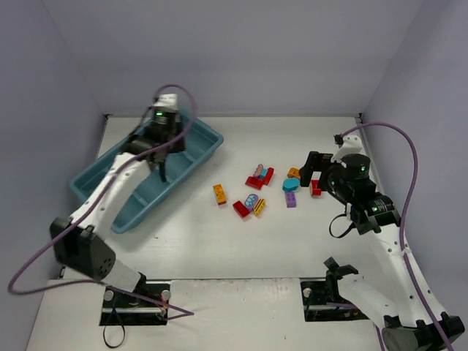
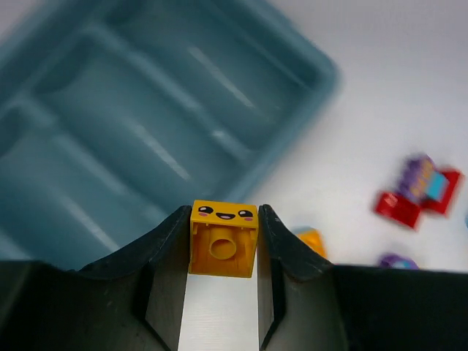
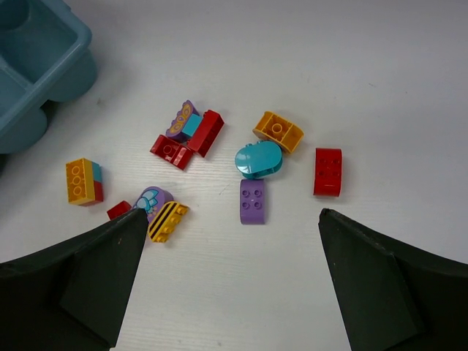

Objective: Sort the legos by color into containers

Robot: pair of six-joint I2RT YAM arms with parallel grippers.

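You are holding a yellow brick [image 2: 223, 245] with a smiling face in the left gripper [image 2: 224, 213], whose fingers are pressing on its two sides, above the tray [image 2: 110, 146]. The coming move is turning on one relation: in the left wrist view the brick is sitting just at the tray's long rim, and the compartments are lying up and to the left of it. I am judging, then, that it needs to go a little further over the rim before the release. In the top view the tray's long axis is running from near-left to far-right, with the dividers crossing it. No brick is showing in the parts of the compartments in view (the arm is hiding some). Eleven loose bricks [image 3: 208, 131] are lying on the table [image 1: 219, 241], well apart from the tray: four red bricks [image 3: 327, 172], three purple bricks [image 3: 253, 201], three orange-yellow bricks [image 3: 278, 131] (one is carrying teal and red on its side, so its colour is less sure) and one teal brick [image 3: 258, 159]. The right gripper [image 3: 232, 218] is hovering over this group with its fingers spread wide and gripping nothing, so it is clearly the nearer arm to them.
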